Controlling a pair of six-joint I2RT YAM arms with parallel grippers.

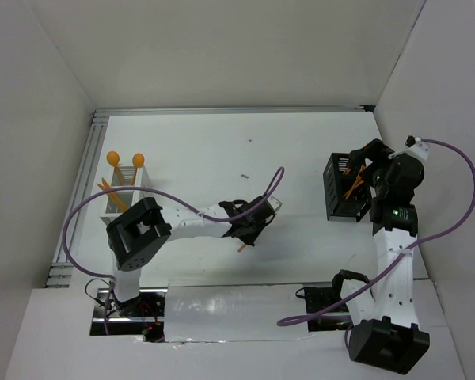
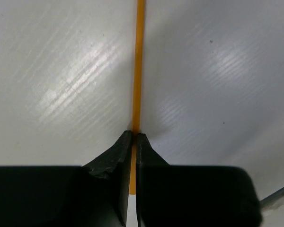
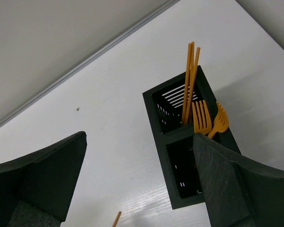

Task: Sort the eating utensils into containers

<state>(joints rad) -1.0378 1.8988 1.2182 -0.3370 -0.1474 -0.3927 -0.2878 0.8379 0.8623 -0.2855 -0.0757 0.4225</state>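
Left gripper pinches one utensil; right gripper gapes near two forks.

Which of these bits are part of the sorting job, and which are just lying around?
Job: orange utensil in the left end effector; white caddy with spoons; black caddy with forks.
Lying about: dark scrap on the table; silver sheet at the near edge.
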